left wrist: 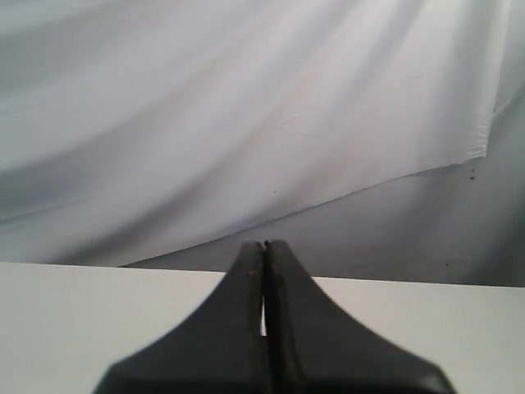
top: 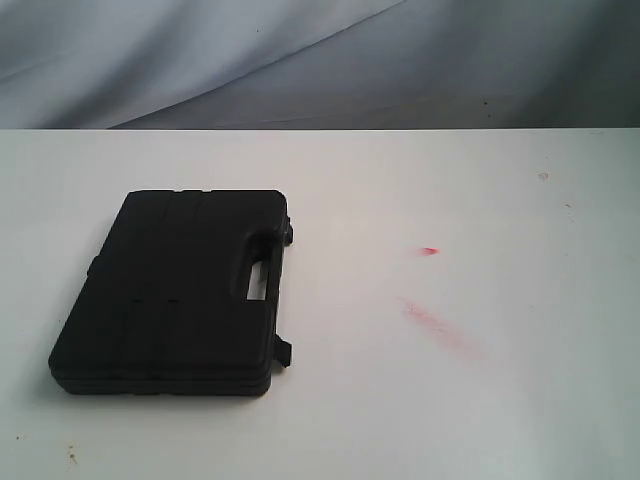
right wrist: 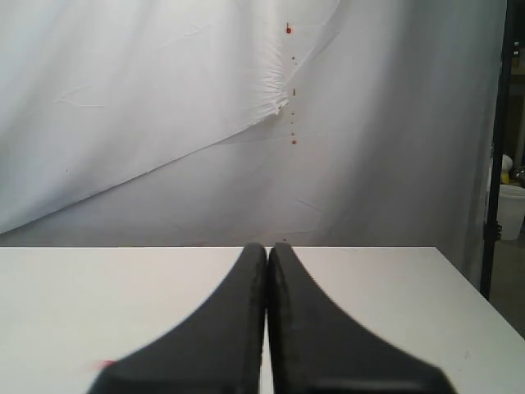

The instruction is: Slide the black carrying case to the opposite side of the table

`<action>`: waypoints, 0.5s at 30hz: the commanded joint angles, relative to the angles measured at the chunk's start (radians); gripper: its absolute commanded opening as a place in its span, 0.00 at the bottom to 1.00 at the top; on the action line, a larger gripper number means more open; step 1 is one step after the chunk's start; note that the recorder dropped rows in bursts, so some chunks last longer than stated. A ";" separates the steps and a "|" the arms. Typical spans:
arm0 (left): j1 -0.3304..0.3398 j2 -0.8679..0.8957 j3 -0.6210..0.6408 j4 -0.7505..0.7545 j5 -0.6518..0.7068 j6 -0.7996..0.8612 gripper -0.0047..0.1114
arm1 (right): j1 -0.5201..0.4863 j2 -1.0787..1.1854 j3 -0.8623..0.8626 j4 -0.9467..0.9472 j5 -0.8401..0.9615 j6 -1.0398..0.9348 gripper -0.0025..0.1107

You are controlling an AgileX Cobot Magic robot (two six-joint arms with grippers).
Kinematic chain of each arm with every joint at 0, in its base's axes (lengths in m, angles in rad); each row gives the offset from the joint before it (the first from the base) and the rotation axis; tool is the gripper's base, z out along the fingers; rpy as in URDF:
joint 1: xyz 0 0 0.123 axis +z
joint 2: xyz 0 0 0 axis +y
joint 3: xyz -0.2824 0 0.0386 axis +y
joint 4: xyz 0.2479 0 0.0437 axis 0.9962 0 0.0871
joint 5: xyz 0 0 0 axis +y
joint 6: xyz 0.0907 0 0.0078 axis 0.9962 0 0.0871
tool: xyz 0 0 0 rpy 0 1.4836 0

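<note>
on the wide white table (top: 500, 400) we see the black carrying case (top: 170, 300) lying flat on its left side, untouched. our left hand (left wrist: 264, 246) and right hand (right wrist: 267, 249) are pressed closed and empty. we think the sliding is not yet begun; next a hand must reach the case's edge.

Looks like a lab or test-rig setup to me, definitely not somebody's home. It's just a big plain white table (top: 480, 400) with a few red smudges (top: 435, 322) on it. A wrinkly white sheet (top: 300, 60) hangs behind it as a backdrop and blocks off most of the room. In the right wrist view a black pole (right wrist: 498, 164) stands past the table's edge. There's a white container (right wrist: 513, 209) behind it, too blurry to identify.
</note>
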 commanded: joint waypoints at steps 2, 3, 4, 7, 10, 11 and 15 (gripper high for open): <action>-0.006 0.111 -0.169 -0.009 0.221 -0.010 0.04 | -0.009 -0.006 0.004 0.005 0.000 -0.006 0.02; -0.006 0.129 -0.204 -0.009 0.292 -0.010 0.04 | -0.009 -0.006 0.004 0.005 0.000 -0.006 0.02; -0.006 0.151 -0.252 -0.009 0.386 -0.010 0.04 | -0.009 -0.006 0.004 0.005 0.000 -0.006 0.02; -0.006 0.185 -0.311 -0.009 0.488 -0.006 0.04 | -0.009 -0.006 0.004 0.005 0.000 -0.006 0.02; -0.006 0.204 -0.342 -0.019 0.549 -0.006 0.04 | -0.009 -0.006 0.004 0.005 0.000 -0.006 0.02; -0.006 0.213 -0.350 -0.036 0.570 -0.006 0.04 | -0.009 -0.006 0.004 0.005 0.000 -0.006 0.02; -0.006 0.248 -0.358 -0.141 0.635 0.071 0.04 | -0.009 -0.006 0.004 0.005 0.000 -0.006 0.02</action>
